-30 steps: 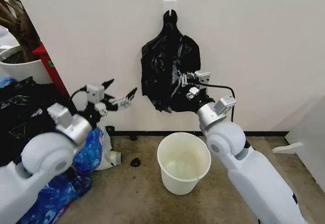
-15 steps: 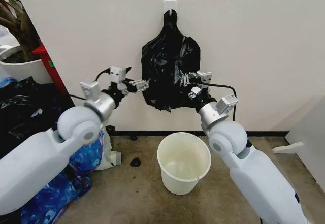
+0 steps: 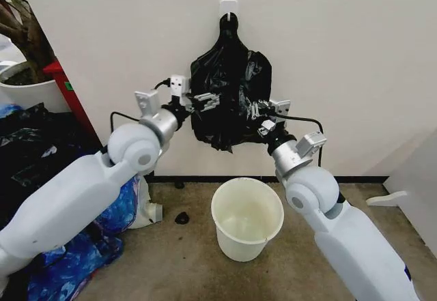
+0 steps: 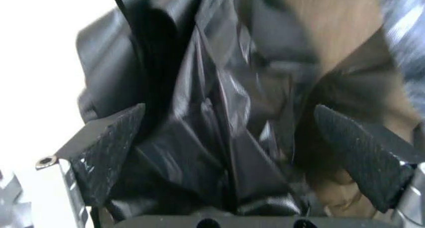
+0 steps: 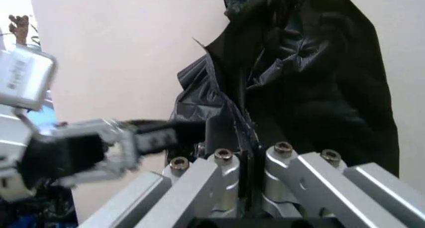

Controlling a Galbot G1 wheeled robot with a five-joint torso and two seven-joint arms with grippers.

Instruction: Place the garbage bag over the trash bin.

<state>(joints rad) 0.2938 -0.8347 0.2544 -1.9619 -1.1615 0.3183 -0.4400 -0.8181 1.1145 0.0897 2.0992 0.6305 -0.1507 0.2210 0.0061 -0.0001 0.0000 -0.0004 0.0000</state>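
Inventory, left to right.

1. Plant pot (image 3: 27, 93), white, far left against wall; tree trunk rising from it. Not task item.
2. Blue plastic bags (image 3: 102, 236), heaped on floor at left, dark bags behind. Not task items.
3. Left gripper (image 3: 205, 101), raised to the left edge of the hanging black plastic. Jaws spread wide; left wrist view has crinkled film (image 4: 226, 133) lying between the two textured pads (image 4: 109, 153), not yet pinched.
4. Wall hook (image 3: 229, 6), white, mid-wall.
5. Garbage bag (image 3: 229, 76), black, glossy, crinkled; gathered at top, hanging from hook flat against wall, directly above and well apart from bin.
6. Right gripper (image 3: 259, 110), at bag's right side, approx mid-height. Right wrist view: jaws clenched tight on a fold of the film (image 5: 236, 128).
7. Trash bin (image 3: 247, 218), round white bucket, upright on floor below the bag, between the arms; nothing inside.

Handling est.: bag v. light, limp, slippery, layers cling together; tears easily on hook or a hard pinch. Best hold prob. a single layer at the mouth edge, one gripper per side, so it can spread wider than bin rim. Task early; bag not yet off the hook.
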